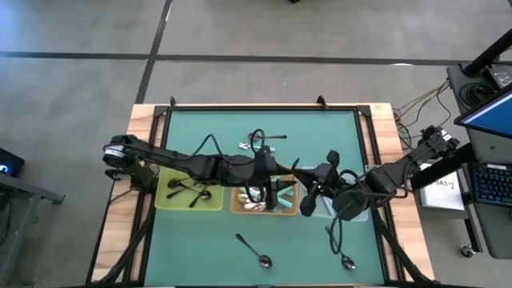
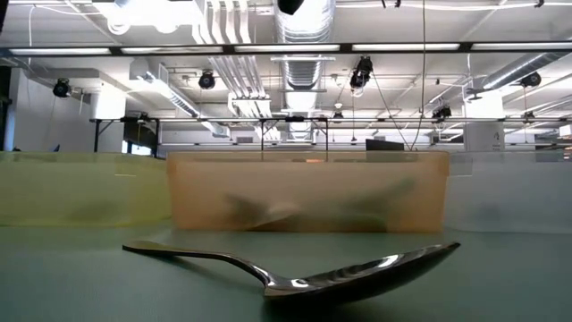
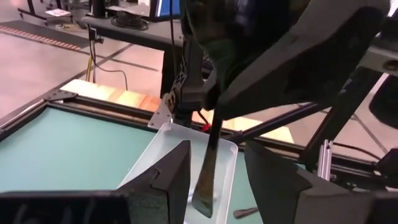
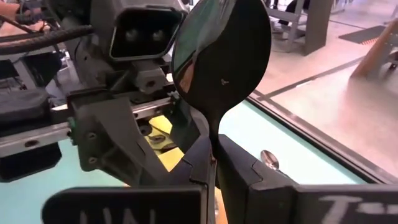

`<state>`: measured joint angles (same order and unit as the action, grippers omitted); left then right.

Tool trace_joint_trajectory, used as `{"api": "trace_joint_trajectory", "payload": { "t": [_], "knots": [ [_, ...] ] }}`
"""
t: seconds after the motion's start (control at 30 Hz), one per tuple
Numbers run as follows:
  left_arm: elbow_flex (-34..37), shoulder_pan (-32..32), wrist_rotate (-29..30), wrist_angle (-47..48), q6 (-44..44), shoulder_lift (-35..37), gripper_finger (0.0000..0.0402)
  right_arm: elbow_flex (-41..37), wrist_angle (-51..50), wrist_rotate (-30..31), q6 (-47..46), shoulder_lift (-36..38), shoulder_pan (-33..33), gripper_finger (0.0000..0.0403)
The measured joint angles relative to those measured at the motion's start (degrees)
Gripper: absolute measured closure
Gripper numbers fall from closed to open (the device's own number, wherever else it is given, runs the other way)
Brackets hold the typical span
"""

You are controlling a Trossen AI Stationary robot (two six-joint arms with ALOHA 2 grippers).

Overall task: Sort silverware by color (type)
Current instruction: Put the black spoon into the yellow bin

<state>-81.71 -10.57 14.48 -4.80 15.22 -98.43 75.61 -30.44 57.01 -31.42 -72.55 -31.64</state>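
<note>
Two loose spoons (image 1: 254,250) on mat, three trays (image 1: 189,194) behind

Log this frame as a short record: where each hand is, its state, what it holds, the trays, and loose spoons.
right hand: shut on a spoon, bowl up, over the clear tray
left hand: open, facing the held spoon's handle, nothing gripped, over the orange tray's right end
trays: yellow tray, orange tray, clear tray, side by side in a row
tray contents: black spoons in yellow; spoons in orange, colours unclear
loose spoons: two on the mat's near side; a few at the far side
</note>
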Motion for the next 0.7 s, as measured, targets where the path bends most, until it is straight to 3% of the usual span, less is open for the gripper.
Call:
{"api": "trace_joint_trajectory", "payload": {
  "t": [0.3, 0.4, 0.53, 0.7],
  "knots": [
    [0.0, 0.6, 0.0, -0.1, 0.2, 0.0, 0.0278, 0.0, 5.0, -0.5, 6.0, -1.3, -0.1, 0.0394],
    [0.0, 0.6, 0.0, 0.1, 0.1, 0.0, 0.0309, 0.0, 5.1, -0.5, 6.0, -1.5, -0.1, 0.0394],
    [0.0, 0.5, -0.9, 1.1, 0.2, 0.0, 0.0383, 0.0, 5.1, -0.1, 5.9, -1.5, 0.0, 0.0394],
    [0.0, 0.6, -3.5, 1.3, 1.6, 0.1, 0.0395, 0.0, 5.1, -0.6, 5.7, -1.3, 0.0, 0.0394]
  ]
}}
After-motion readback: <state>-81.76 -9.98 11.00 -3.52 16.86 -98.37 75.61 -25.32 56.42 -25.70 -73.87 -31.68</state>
